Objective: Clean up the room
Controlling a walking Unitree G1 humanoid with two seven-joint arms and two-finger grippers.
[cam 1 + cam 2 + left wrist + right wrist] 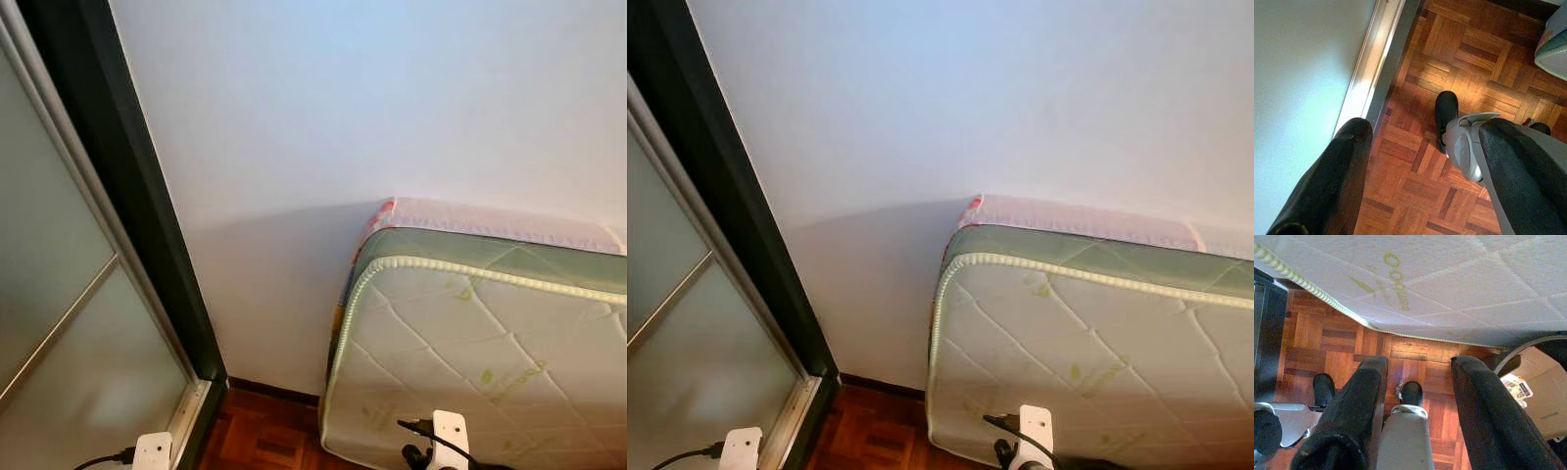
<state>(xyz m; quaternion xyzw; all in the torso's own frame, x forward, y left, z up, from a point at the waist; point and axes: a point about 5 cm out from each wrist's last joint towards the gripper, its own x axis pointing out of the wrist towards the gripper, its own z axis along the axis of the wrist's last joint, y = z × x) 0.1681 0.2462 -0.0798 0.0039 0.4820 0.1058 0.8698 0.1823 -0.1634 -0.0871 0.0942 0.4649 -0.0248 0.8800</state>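
While both arms hang low, you have the left gripper (1420, 171) with its two black fingers (1332, 181) spread wide, grasping nothing and touching nothing; beneath it lie parquet floor (1415, 196) and the robot's black foot (1446, 110). To its left, you will note the frosted sliding door (59, 323) in a dark frame (127, 176), its metal track (1374, 58) meeting the floor. Ahead stands a plain white wall (343, 108) with a dark skirting board (269, 392) at its base. The right gripper (1418, 411) is likewise released, fingers apart and empty, hanging above the floor just beside the mattress (490, 343). That mattress stands on edge, leaning against the wall on your right, white quilted cover with green piping and green print, a pink-patterned layer behind it. A cardboard box (1542, 396) sits near it. Bare floor lies between door track and mattress edge.
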